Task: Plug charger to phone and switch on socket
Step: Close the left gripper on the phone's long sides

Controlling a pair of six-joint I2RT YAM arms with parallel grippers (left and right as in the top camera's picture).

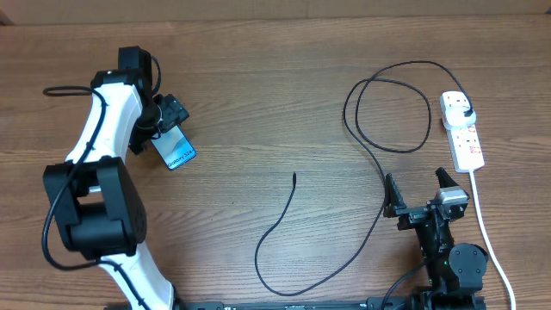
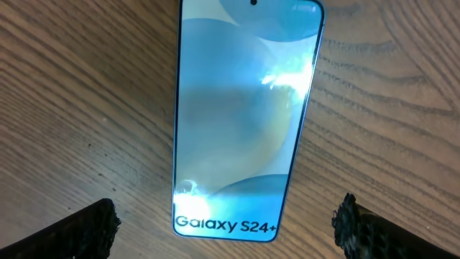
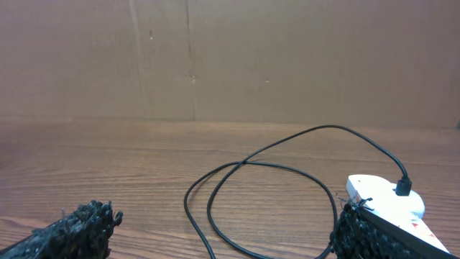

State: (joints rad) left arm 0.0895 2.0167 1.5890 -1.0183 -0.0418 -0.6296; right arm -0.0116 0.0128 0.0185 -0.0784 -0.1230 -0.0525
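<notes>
Checking in from the remote station: the phone (image 2: 244,122) is lying flat on the counter (image 1: 258,103) over on the left side, screen up and glowing light blue, with the Galaxy S24+ text at the end nearest my left wrist cam. My left fingers (image 2: 86,229) are spread wide over that end, one on each side of it, and as far as I can tell they aren't touching it. The charger (image 3: 241,164) is sprawled across the middle and right of the counter, with a big loop near the socket (image 1: 463,129) and its white plug (image 1: 465,109) sitting in the socket's far outlet. The connector tip (image 1: 294,176) lies loose on the wood around the centre, well apart from the phone. The socket is over at the right edge, and its white cord (image 1: 486,232) runs back toward me past the right arm. My right fingers (image 1: 392,196) are wide open too, holding nothing, just beside a stretch of the black cable. Can't tell from here whether the red switches are on or off
</notes>
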